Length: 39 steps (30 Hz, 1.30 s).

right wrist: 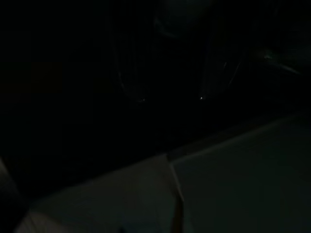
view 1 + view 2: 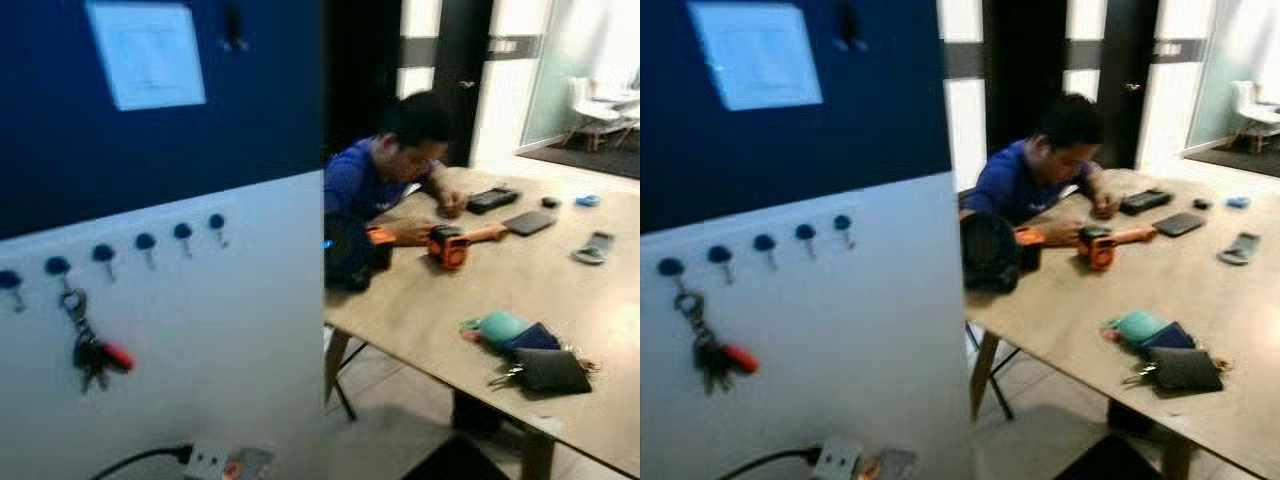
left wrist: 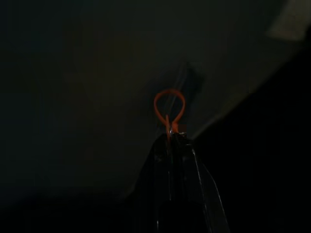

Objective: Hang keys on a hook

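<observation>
A bunch of keys (image 2: 92, 352) with a red tag hangs by its ring from the second blue hook (image 2: 57, 265) in a row of hooks (image 2: 145, 241) on the white lower part of a wall panel. In the dark left wrist view my left gripper (image 3: 170, 138) is shut on a thin orange loop (image 3: 169, 103) that sticks out past its tips. The right wrist view is very dark. Two faint glints mark the fingertips (image 1: 141, 99) of my right gripper (image 1: 171, 99), which stand apart with nothing between them.
A wooden table (image 2: 450, 300) stands to the right. On it lie a teal pouch (image 2: 503, 325), a dark pouch (image 2: 550, 368) with keys, an orange tool (image 2: 448, 246) and phones. A person (image 2: 390, 170) sits at its far side. A power strip (image 2: 215, 460) lies below the panel.
</observation>
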{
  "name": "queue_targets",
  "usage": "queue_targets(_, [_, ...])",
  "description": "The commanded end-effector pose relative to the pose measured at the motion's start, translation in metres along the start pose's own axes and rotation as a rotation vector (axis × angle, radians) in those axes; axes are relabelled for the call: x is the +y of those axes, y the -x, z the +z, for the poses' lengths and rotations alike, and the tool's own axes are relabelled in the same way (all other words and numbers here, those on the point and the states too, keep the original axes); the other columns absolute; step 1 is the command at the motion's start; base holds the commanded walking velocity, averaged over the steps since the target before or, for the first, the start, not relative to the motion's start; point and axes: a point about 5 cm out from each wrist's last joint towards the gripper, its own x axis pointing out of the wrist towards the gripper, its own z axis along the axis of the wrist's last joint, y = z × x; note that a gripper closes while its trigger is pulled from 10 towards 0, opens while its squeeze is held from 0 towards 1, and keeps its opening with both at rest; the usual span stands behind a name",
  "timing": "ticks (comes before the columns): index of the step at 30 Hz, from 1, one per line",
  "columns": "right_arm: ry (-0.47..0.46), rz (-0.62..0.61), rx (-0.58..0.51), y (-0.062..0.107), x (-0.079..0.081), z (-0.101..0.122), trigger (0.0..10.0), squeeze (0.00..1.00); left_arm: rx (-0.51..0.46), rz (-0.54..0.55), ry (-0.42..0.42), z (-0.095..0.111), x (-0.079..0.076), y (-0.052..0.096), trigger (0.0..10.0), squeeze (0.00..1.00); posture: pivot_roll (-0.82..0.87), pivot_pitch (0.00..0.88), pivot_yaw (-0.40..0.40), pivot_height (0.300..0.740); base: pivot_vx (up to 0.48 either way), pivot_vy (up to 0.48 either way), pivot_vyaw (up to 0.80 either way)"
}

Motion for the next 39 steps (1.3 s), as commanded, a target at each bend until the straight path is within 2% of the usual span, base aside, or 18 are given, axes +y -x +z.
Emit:
queue_targets(1, [-0.006, 0.013, 0.005, 0.0, 0.005, -0.002, 10.0, 0.0, 0.002, 0.001, -0.012, -0.001, 0.002, 0.001, 10.0, 0.0, 0.07, 0.0, 0.004, 0.74, 0.0, 0.0, 0.8])
queue_targets(22, [-0.006, 0.015, 0.013, 0.001, 0.005, -0.004, 10.0, 0.0, 0.09, -0.013, -0.049, -0.013, 0.0, 0.003, 10.0, 0.0, 0.07, 0.0, 0.005, 0.74, 0.0, 0.0, 0.8])
queue_targets(35, [-0.012, 0.011, 0.016, 0.002, 0.006, -0.007, 10.0, 0.0, 0.101, -0.054, -0.09, -0.015, -0.006, 0.003, 10.0, 0.0, 0.07, 0.0, 0.01, 0.74, 0.0, 0.0, 0.8])
queue_targets(39, [-0.079, -0.015, 0.007, 0.003, 0.004, -0.008, 10.0, 0.0, 0.094, -0.076, -0.116, -0.014, -0.007, 0.003, 10.0, 0.0, 0.07, 0.0, 0.016, 0.74, 0.0, 0.0, 0.0])
